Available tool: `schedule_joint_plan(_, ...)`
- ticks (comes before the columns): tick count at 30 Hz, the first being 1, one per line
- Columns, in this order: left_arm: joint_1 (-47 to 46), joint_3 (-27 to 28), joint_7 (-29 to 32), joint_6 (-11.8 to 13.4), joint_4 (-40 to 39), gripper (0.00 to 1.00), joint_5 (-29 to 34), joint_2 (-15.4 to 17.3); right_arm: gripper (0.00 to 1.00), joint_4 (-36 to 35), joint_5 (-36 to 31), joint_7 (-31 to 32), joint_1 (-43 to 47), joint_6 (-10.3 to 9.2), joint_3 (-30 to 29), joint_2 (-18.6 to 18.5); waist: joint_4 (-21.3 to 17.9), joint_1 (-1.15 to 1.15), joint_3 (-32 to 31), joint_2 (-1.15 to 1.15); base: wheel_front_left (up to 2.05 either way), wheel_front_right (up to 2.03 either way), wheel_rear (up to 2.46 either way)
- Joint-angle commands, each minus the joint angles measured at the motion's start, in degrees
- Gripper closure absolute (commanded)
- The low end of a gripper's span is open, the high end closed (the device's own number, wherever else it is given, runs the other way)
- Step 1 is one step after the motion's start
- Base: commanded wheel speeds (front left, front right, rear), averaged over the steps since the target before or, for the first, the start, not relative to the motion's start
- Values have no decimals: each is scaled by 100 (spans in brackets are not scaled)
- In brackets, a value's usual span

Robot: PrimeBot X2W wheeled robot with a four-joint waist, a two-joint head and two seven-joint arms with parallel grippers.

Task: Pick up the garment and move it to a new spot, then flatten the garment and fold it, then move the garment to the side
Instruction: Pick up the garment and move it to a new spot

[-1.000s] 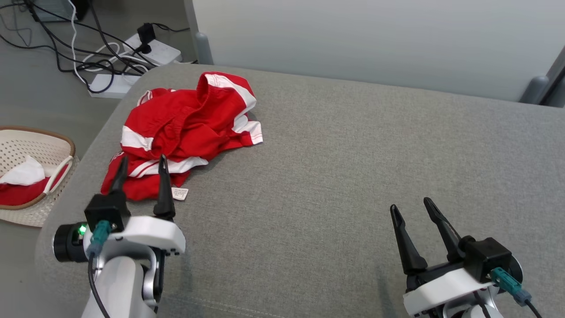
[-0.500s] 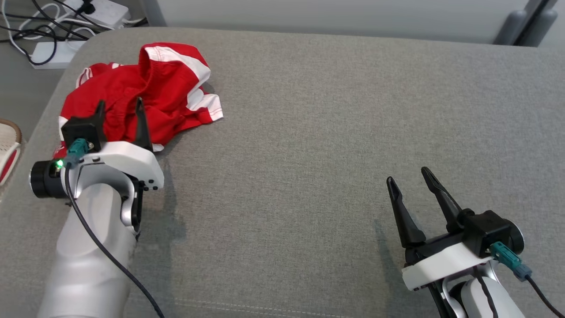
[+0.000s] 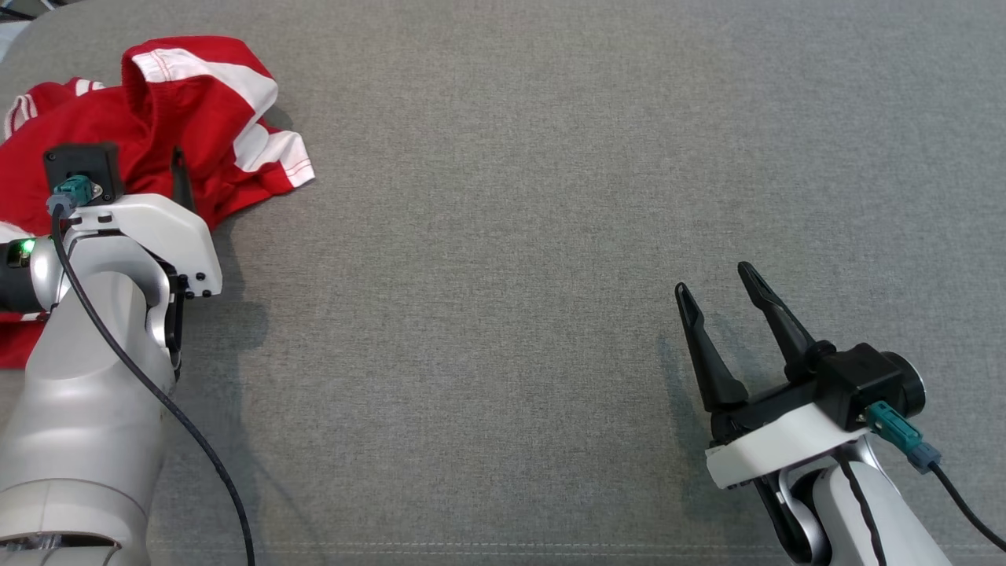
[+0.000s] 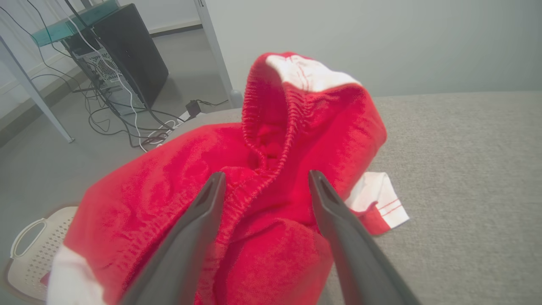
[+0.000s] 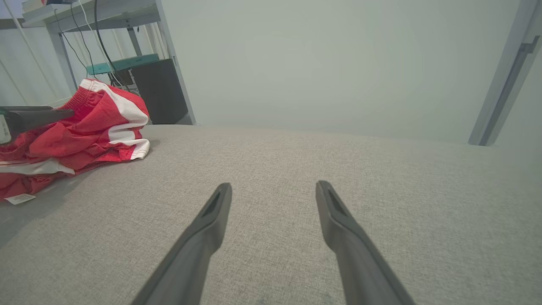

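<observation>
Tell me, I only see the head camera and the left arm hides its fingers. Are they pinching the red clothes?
Observer: No. The left wrist view shows the left gripper open, a finger either side of a fold of the red garment.
Operator: Is anything on the floor?
Observer: Yes, a white basket with holes, past the garment.
Operator: Does it have a tag?
Observer: Yes, the right wrist view shows a small white label at its edge, on the grey cushion.

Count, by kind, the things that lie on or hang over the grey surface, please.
Red garment: 1
Grippers: 2 (left gripper, right gripper)
Total: 3
</observation>
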Motion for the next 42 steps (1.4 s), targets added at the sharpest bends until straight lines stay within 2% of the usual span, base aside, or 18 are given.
schedule_joint_plan(1,-223,77,19,93,16,0,38,312,0,-152,13,-78,-118,41,139,16,-84,0,74,0,0,0,0)
schedule_joint_plan(6,-326,-23,14,217,260,0,104,400,0,-111,31,-78,-128,41,198,38,-158,0,103,0,0,0,0)
schedule_joint_plan(7,-325,-50,17,221,295,5,118,408,0,-101,35,-78,-131,41,212,41,-172,0,102,0,0,0,0)
schedule_joint_plan(9,-322,-95,0,259,341,87,144,429,0,-80,43,-78,-137,41,237,45,-197,0,91,0,0,0,0)
schedule_joint_plan(10,-317,-111,-12,282,359,100,150,438,0,-71,47,-78,-138,41,248,48,-208,0,78,0,0,0,0)
schedule_joint_plan(15,-305,-190,-146,341,284,100,176,459,0,-24,71,-78,-123,41,292,60,-242,0,-53,0,0,0,0)
schedule_joint_plan(19,-251,-242,-197,286,10,100,168,436,0,6,111,-78,-73,41,332,81,-284,0,-255,0,0,0,0)
schedule_joint_plan(25,-70,-361,-204,149,-999,100,186,300,0,49,184,-78,45,41,351,118,-417,0,-600,0,0,0,0)
schedule_joint_plan(33,-96,-629,-205,-100,-2151,100,195,-128,0,60,254,-78,182,41,328,159,-748,0,-919,0,0,0,0)
schedule_joint_plan(35,-142,-649,-205,-264,-2345,100,86,-278,0,64,270,-78,219,41,327,166,-853,0,-967,0,0,0,0)
schedule_joint_plan(42,-282,-550,-206,-550,-2842,100,-404,-648,0,67,314,-78,305,41,332,182,-1259,0,-1031,0,0,0,0)
